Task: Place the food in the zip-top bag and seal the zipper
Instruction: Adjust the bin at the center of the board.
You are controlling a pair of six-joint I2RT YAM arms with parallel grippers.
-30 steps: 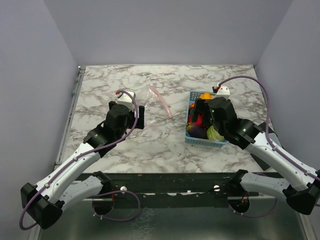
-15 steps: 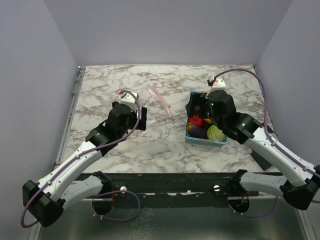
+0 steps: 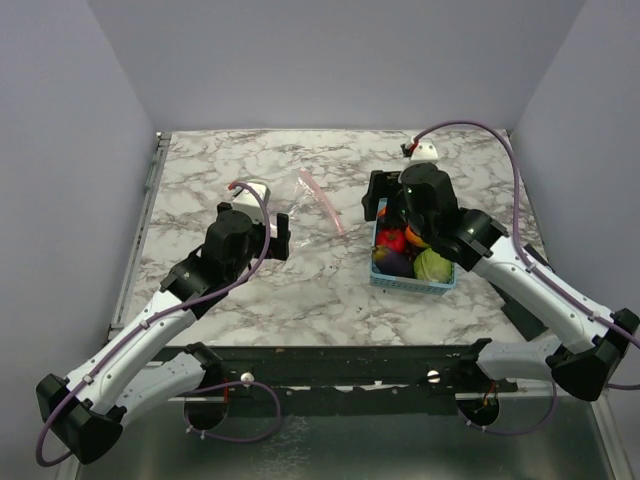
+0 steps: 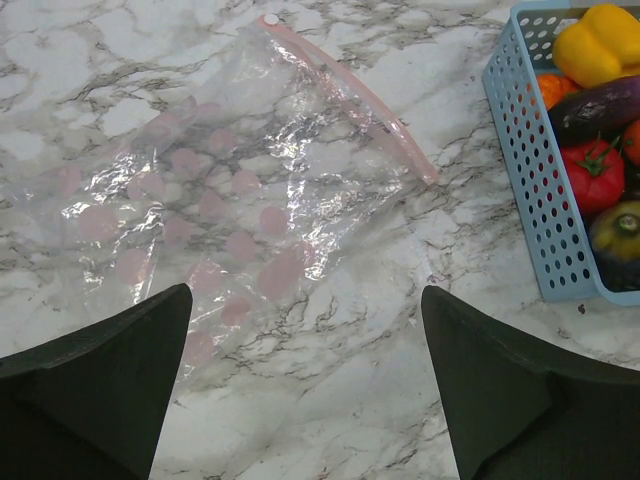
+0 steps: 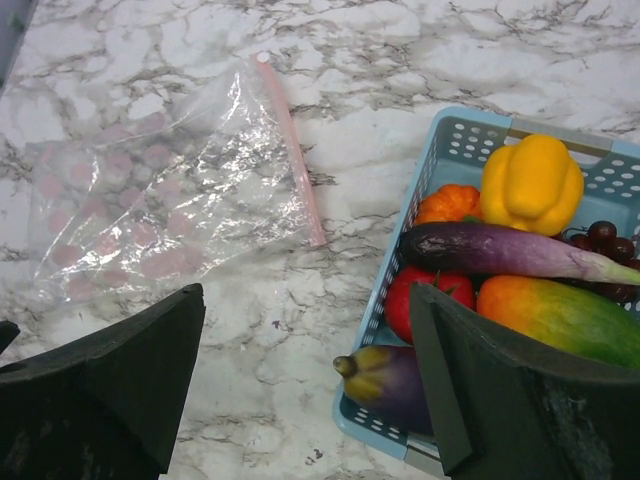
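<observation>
Left wrist view: left pincer [image 4: 305, 300] and right pincer [image 5: 308, 295] are gaping, empty. Zip-top bag [image 4: 230, 190] is lying flat (thin, floppy, likely slippery); pinching its zipper [image 4: 350, 95] edge seems best.

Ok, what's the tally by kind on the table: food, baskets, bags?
Toy food: 8 visible (yellow pepper, orange piece, eggplant, grapes, tomato, mango, purple piece, cabbage)
Light-blue basket: 1
Zip-top bag: 1
Total: 10
</observation>
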